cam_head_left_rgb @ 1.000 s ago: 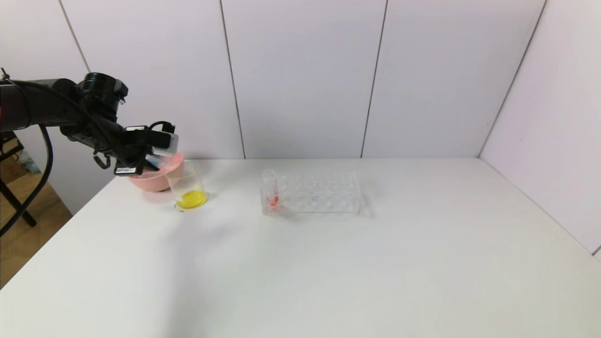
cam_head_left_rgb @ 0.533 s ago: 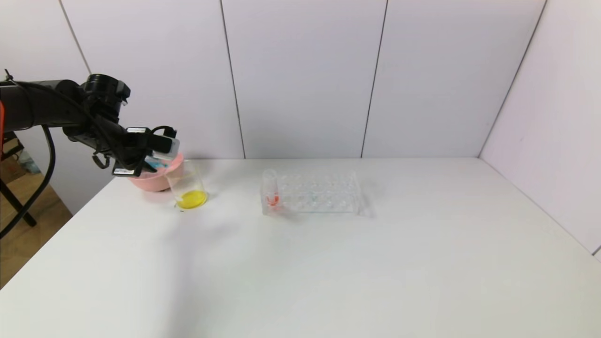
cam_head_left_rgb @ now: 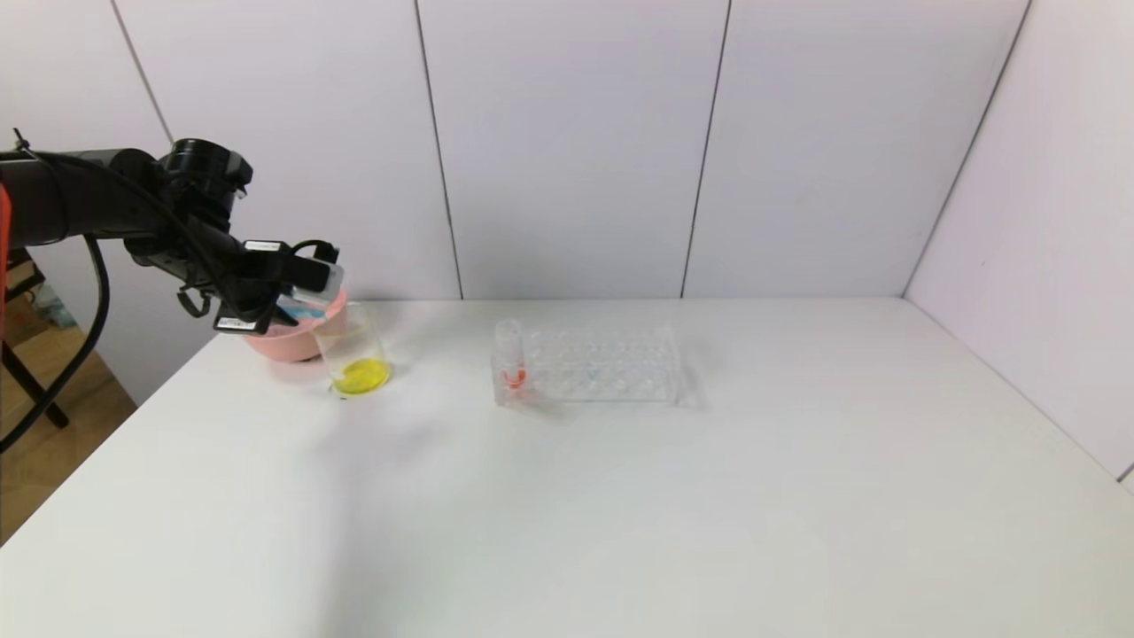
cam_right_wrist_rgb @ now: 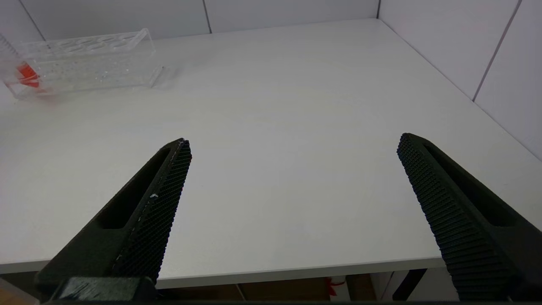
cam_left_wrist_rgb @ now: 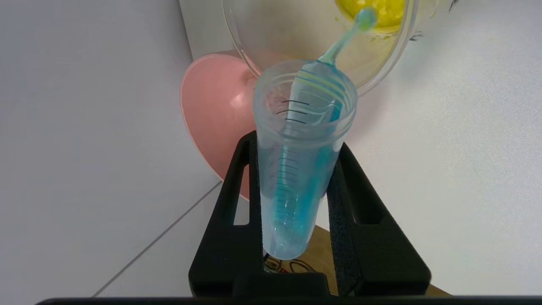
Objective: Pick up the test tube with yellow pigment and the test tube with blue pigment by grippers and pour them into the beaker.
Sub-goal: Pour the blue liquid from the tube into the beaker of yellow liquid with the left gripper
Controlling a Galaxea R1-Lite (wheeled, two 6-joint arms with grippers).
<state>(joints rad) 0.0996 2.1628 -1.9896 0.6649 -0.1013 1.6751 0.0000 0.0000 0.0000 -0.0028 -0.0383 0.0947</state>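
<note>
My left gripper [cam_head_left_rgb: 297, 292] is shut on the test tube with blue pigment [cam_head_left_rgb: 316, 283] and holds it tipped, mouth over the beaker [cam_head_left_rgb: 354, 350]. In the left wrist view the tube [cam_left_wrist_rgb: 300, 178] sits between the black fingers [cam_left_wrist_rgb: 241, 178], and a thin blue stream [cam_left_wrist_rgb: 345, 38] runs from its mouth into the beaker [cam_left_wrist_rgb: 262, 38], onto yellow liquid [cam_left_wrist_rgb: 383, 8]. The test tube with yellow pigment is not in view. My right gripper [cam_right_wrist_rgb: 294, 141] is open and empty above the table's near edge, out of the head view.
A pink bowl [cam_head_left_rgb: 282, 341] stands just behind the beaker, also in the left wrist view [cam_left_wrist_rgb: 211, 110]. A clear tube rack [cam_head_left_rgb: 602, 363] at mid-table holds one tube of orange-red liquid [cam_head_left_rgb: 512, 359] at its left end. The white table [cam_head_left_rgb: 709, 514] ends close to the bowl's left.
My left gripper has stayed in about the same place by the beaker with the blue tube in it. The beaker, rack and bowl have not moved.
</note>
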